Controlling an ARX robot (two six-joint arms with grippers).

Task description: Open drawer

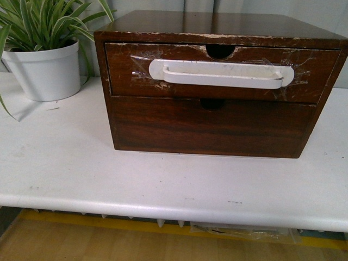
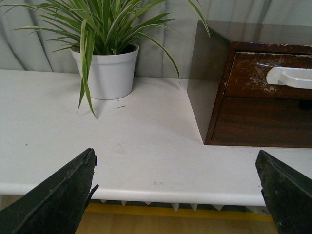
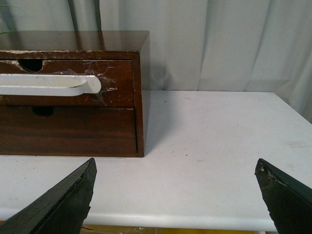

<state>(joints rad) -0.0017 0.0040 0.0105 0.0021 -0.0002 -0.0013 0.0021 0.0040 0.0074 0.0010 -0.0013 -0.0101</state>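
Two drawer fronts stack in a glossy dark wooden chest (image 1: 217, 24) on the white desk (image 1: 65, 174); the upper drawer (image 1: 217, 92), flush, wears a long white plastic handle (image 1: 220, 74) (taped on). The left gripper (image 2: 175, 156) and right gripper (image 3: 175, 163) gape wide, empty.

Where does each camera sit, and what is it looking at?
Front view: on the robot's body, facing the drawer head-on; no arm shows.
Left wrist view: on the left arm, facing the potted plant and table; open left claw shows.
Right wrist view: on the right arm, facing the cabinet's right end; open right claw shows.
All share the drawer's white handle.
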